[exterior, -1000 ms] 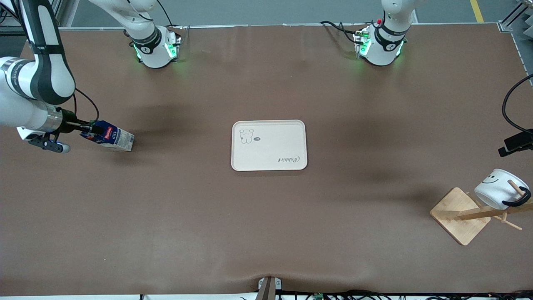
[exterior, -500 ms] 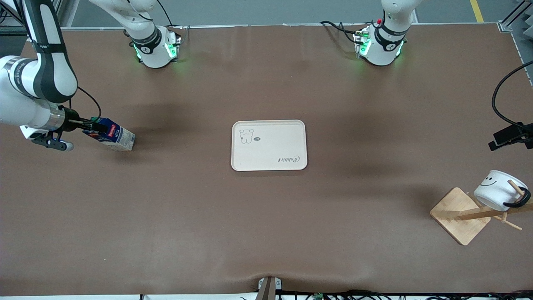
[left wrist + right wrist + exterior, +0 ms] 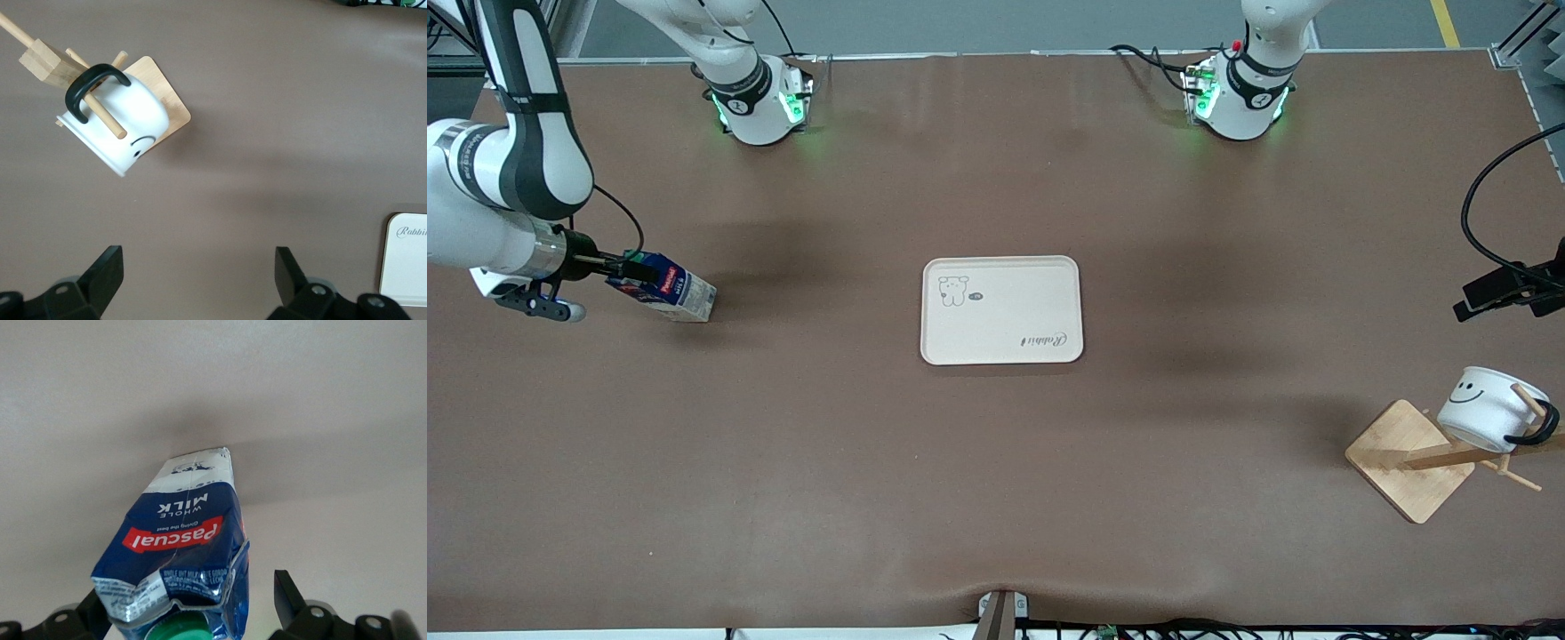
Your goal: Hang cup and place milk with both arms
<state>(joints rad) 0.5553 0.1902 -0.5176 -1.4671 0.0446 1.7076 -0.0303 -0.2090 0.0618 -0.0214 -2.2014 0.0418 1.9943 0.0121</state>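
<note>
The milk [image 3: 665,291] is a dark blue carton that stands upright on the table near the right arm's end, its green cap toward my right gripper [image 3: 633,267]. In the right wrist view the right gripper [image 3: 190,593] is open around the cap end of the milk [image 3: 180,540]. One finger touches it and the other stands clear. The cup [image 3: 1485,406], white with a smiley face, hangs by its black handle on a peg of the wooden rack [image 3: 1405,458]. My left gripper [image 3: 1472,302] is open and empty in the air beside the rack. The left wrist view shows the left gripper [image 3: 198,257] apart from the cup [image 3: 127,127].
A cream tray [image 3: 1005,311] with a small animal drawing lies at the middle of the table, and its corner shows in the left wrist view [image 3: 407,260]. The rack base [image 3: 167,100] stands near the left arm's end, close to the table edge.
My left gripper has drawn away from the hanging cup, and the cup has settled a little lower on its peg. My right gripper has opened fully at the carton's cap end.
</note>
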